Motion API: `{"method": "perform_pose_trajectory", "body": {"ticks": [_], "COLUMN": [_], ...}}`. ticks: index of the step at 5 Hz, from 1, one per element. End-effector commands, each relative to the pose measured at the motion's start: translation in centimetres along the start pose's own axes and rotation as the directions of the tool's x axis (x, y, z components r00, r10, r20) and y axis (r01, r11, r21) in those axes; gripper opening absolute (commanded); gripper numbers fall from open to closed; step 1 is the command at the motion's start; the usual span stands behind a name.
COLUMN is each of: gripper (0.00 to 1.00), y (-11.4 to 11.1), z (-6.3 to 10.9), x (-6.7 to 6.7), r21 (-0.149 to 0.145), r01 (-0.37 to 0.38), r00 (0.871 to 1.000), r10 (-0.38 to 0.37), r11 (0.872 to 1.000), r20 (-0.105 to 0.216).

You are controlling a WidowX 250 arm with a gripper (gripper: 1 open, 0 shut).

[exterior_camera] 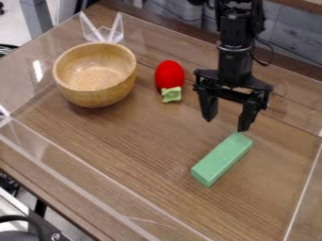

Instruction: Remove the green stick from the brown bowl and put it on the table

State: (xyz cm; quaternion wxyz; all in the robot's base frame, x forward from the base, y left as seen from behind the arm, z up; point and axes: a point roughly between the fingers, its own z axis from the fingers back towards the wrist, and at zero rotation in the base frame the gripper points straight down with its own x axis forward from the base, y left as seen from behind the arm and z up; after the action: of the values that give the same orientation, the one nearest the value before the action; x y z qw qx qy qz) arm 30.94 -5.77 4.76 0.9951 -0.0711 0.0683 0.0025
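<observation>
stick (pixel 223 158): lying flat on the tabletop (pixel 113 151), well apart from the bowl
bowl (pixel 96 74): upright at the far left
tool (pixel 229 108): fingers spread apart, gripping nothing, pointing down above the stick's far end
strawberry (pixel 170 78): between bowl and tool

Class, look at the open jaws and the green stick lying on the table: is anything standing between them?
Nothing visible does. The gripper hangs with jaws open above and just behind the green stick, with only bare table between. The strawberry and bowl sit off to the side.
</observation>
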Motion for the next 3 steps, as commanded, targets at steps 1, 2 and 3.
{"method": "perform_pose_trajectory", "body": {"ticks": [1,2,3], "gripper": [1.00,1.00,1.00], "y": [0.0,0.6,1.3], "z": [2.4,4.0,6.3], "x": [0.9,0.8,0.6], "r21": [-0.011,-0.013,-0.019], "r01": [-0.014,0.024,0.064], "r00": [0.997,0.994,0.987], "r10": [0.015,-0.023,-0.061], "r11": [1.000,1.000,0.998], "r20": [0.079,0.106,0.149]}}
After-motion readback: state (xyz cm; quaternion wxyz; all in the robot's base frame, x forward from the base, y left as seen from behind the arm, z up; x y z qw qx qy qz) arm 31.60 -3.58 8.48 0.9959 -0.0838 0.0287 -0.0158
